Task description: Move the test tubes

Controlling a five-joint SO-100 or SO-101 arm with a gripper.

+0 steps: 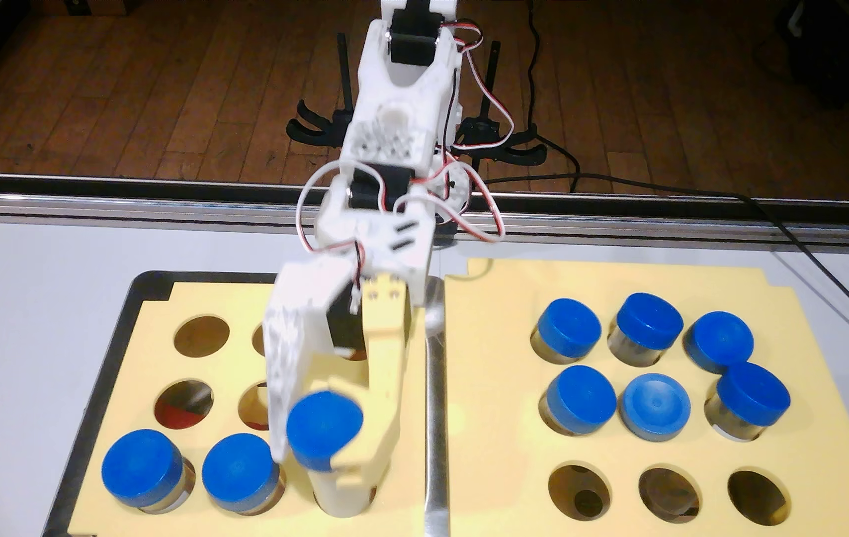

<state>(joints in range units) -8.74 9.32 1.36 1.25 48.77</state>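
The gripper (324,459) is clamped on one test tube (324,431), its white finger (288,361) pressing the left of the blue cap and its pale yellow finger (383,413) the right, so the grip sits high on the ribbed cap, probably because that is the only part that stands proud of the foam. The vial hangs partly drawn out of the front right hole of the left foam board (117,413), its clear body showing beneath the cap and its foot seemingly not yet clear of the hole. It is tall and narrow, with a large round cap; the picture is a little blurred there, so I cannot tell what is inside. Two more capped vials (141,467) (239,477) sit in the same front row, just beside it. The right foam board (494,361) holds six vials in its back two rows, one at the far right (719,341) perched crooked beside its neighbour, while the three front holes (668,493) stand open, which I judge to be where this one is bound. Both boards lie on the grey table (25,310), the left one in a dark tray (102,361).
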